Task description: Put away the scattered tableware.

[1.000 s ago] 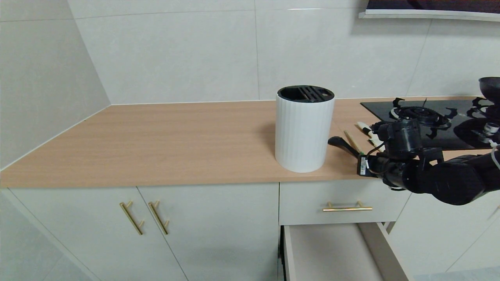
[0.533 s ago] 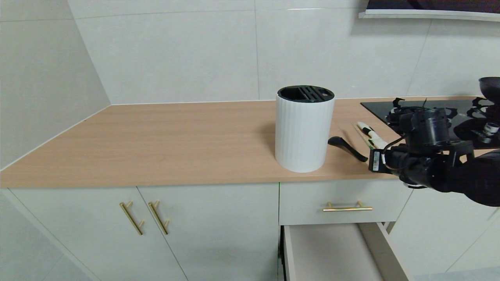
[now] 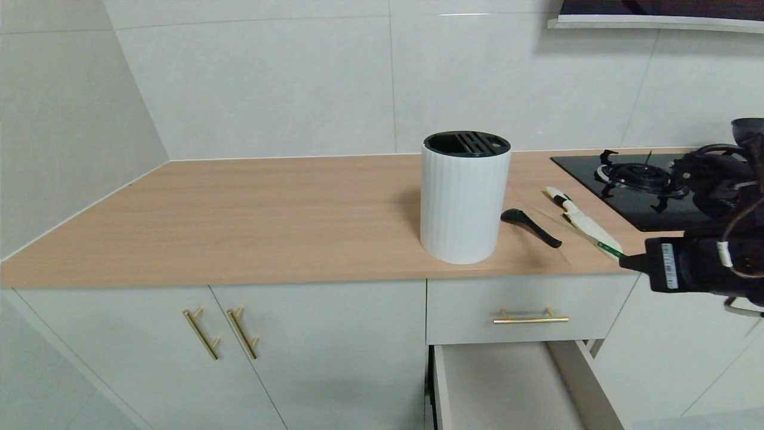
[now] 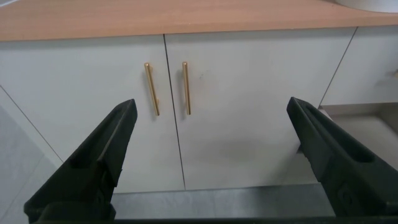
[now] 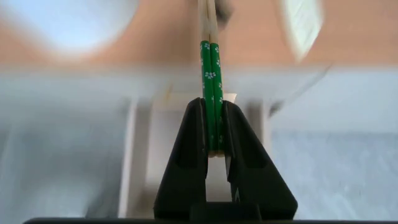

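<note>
A pair of wooden chopsticks (image 5: 210,74) with green flowered ends is clamped between the fingers of my right gripper (image 5: 211,107). In the head view the right gripper (image 3: 628,260) is at the counter's front right edge, with the chopsticks (image 3: 607,247) slanting back over the counter. A black spoon (image 3: 530,227) and a white knife (image 3: 576,217) lie on the wood, right of the white ribbed utensil holder (image 3: 465,200) with its black slotted top. My left gripper (image 4: 211,149) is open, low in front of the cabinet doors.
A black gas hob (image 3: 641,182) takes up the counter's right end. Below the counter a drawer (image 3: 507,382) stands pulled out under a shut one with a gold handle (image 3: 530,318). Two cabinet doors with gold handles (image 4: 168,87) face the left gripper.
My right arm has moved right and back toward the counter's front edge, taking the chopsticks off the counter. The spoon and knife it covered now show.
</note>
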{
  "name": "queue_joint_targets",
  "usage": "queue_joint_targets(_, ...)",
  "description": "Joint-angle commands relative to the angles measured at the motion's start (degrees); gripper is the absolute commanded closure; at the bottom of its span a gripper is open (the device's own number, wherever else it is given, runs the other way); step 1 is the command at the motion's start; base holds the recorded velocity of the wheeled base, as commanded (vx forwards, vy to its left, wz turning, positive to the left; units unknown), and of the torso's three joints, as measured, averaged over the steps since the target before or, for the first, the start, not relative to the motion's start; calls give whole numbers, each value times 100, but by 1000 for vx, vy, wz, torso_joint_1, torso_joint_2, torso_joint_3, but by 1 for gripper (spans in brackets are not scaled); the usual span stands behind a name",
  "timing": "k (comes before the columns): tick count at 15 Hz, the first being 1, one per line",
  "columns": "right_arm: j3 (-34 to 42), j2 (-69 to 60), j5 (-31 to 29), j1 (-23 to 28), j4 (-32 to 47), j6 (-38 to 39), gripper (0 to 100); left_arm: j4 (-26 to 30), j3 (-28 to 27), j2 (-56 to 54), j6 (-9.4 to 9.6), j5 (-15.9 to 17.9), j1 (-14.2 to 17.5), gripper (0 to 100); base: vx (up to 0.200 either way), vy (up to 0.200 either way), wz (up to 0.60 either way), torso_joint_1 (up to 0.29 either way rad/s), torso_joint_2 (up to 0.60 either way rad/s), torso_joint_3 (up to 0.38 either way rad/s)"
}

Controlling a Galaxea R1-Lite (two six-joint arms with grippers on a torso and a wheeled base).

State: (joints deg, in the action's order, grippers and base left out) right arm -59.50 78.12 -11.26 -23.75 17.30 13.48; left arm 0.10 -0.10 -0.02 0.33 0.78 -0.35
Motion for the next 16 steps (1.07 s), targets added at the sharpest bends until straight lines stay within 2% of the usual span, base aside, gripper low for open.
queue_joint_targets(1,-352,-745,291,-139,590,-12,100,-1,1,2,2,1,0,0,0,0,0,0,0,0)
queue_joint_targets(6,-492,-921,801,-341,1645,-338,100,-1,1,2,-7,1,0,0,0,0,0,0,0,0)
queue_joint_targets(7,-439,-947,1170,-341,1742,-496,100,-1,1,2,2,1,0,0,0,0,0,0,0,0)
queue_joint_targets(9,-387,-956,1408,-350,1759,-513,100,-1,1,2,2,1,0,0,0,0,0,0,0,0)
queue_joint_targets(11,-211,-930,1443,-587,1759,-689,100,-1,1,2,2,1,0,0,0,0,0,0,0,0)
queue_joint_targets(16,-9,-745,1452,-737,1715,-839,100,-1,1,2,2,1,0,0,0,0,0,0,0,0)
